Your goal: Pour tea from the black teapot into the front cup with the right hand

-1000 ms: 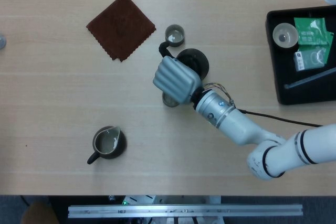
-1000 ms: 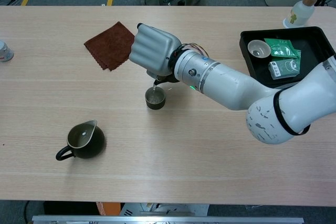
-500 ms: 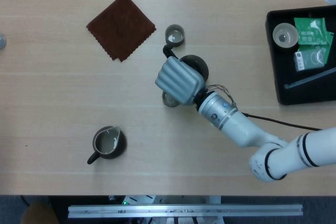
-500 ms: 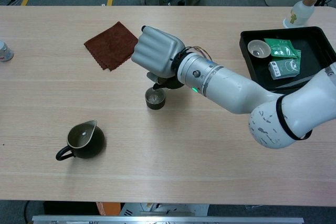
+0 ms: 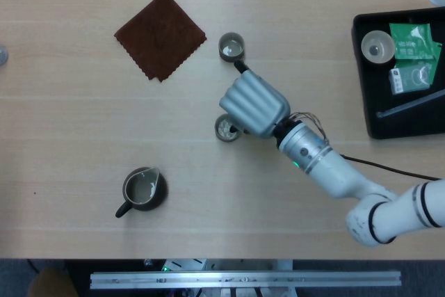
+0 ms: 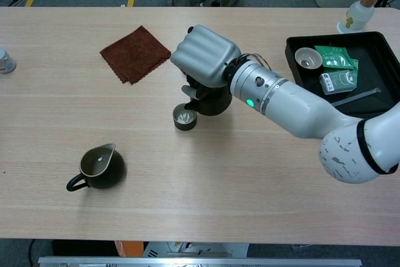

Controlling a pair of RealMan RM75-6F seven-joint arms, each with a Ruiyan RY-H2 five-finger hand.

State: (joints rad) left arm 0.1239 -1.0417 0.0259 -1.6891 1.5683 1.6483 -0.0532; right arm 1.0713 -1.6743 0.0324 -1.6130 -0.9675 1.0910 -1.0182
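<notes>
Gripping the black teapot (image 6: 209, 99) mid-frame, the right hand (image 6: 205, 56) has fingers wrapped round it — front cup (image 6: 184, 117) holds tea, pouring seemingly finished; set-down remains.

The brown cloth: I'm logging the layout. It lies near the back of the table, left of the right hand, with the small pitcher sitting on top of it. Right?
Not quite. The pitcher is not on the brown cloth; it stands apart on the bare table, nearer the front edge, as the head view shows. The cloth does lie near the back, left of the right hand.
</notes>
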